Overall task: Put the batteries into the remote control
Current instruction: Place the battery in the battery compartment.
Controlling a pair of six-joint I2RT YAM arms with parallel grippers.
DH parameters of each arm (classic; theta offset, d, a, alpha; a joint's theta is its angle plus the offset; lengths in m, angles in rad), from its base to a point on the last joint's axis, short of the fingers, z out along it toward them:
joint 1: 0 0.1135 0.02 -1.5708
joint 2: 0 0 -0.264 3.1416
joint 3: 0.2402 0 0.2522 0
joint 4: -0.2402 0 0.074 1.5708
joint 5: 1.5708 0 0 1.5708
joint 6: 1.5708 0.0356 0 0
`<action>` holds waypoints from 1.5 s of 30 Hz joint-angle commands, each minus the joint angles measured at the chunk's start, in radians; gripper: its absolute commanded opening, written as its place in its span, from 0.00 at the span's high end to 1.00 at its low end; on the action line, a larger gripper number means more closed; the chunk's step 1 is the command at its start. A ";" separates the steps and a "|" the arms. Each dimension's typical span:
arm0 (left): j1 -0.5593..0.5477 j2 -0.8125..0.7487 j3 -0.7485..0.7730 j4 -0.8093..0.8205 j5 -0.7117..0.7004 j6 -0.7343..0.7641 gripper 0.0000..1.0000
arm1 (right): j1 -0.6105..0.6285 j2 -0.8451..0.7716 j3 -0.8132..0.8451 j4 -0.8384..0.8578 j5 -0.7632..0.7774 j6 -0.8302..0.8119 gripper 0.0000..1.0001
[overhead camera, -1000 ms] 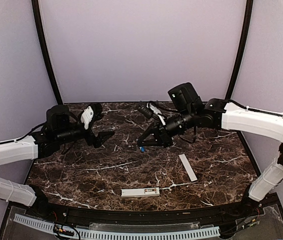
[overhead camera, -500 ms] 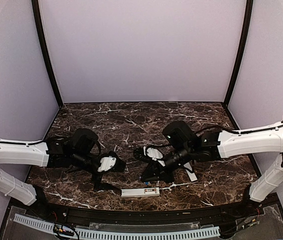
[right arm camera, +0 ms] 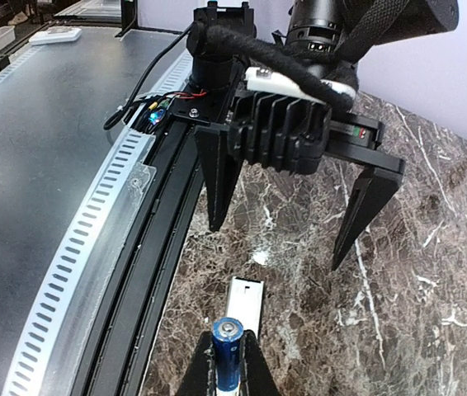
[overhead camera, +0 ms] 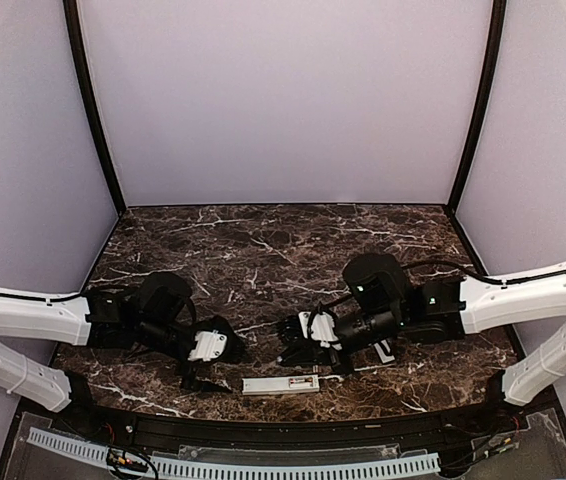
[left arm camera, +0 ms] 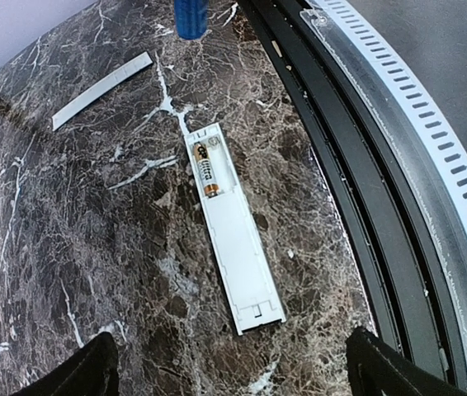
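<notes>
A battery is pinched in the right tool near the remote, laid lower centre on the desk, one cell seated; the left tool is spread wide, empty, so the unheld remote may be shoved aside.

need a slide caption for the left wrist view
Open left pincer above the remote control, one cell seated in its bay, a blue battery at the frame's top, cover strip aside.
</notes>
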 commanded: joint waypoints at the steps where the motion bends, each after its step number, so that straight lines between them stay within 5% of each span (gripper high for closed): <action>1: -0.005 0.050 0.022 -0.069 -0.028 0.063 0.05 | 0.002 0.022 -0.012 0.038 0.065 -0.038 1.00; 15: -0.041 0.198 0.067 -0.060 -0.140 0.049 0.17 | 0.002 0.148 -0.110 0.118 0.108 -0.024 1.00; 45: -0.079 0.253 0.083 -0.065 -0.182 0.057 0.18 | -0.021 0.177 -0.090 0.086 0.090 -0.130 1.00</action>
